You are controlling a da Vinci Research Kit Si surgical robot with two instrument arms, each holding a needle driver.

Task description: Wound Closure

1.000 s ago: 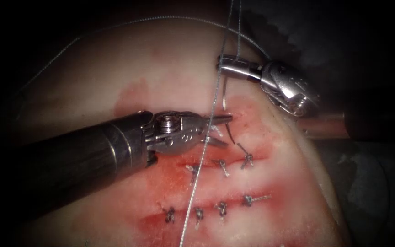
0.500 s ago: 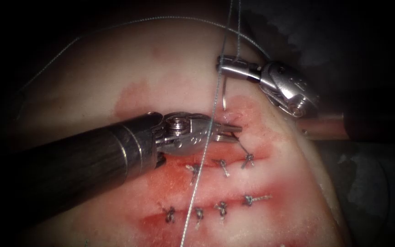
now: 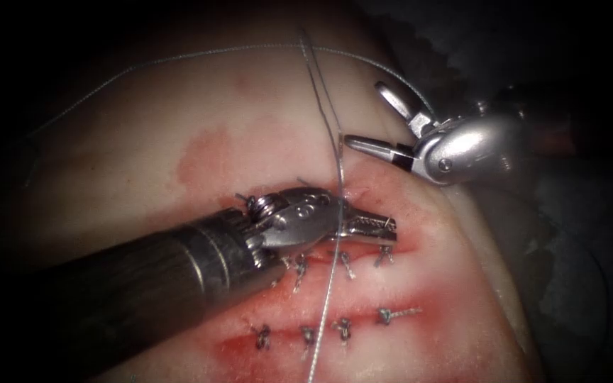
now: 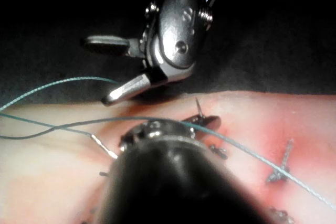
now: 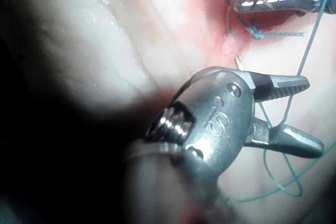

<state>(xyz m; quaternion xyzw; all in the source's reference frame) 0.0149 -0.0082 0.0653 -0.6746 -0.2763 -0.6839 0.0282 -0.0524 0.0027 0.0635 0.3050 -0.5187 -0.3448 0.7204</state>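
Left pincer (image 3: 390, 225) lies closed across the tissue (image 3: 179, 106) beside the upper row of stitches (image 3: 346, 262), apparently gripping the needle (image 4: 107, 150) mid-curve; whether the needle enters the tissue cannot be told. Right pincer (image 3: 365, 113) hovers above, spread wide, holding nothing; thread (image 3: 329, 284) runs between them.
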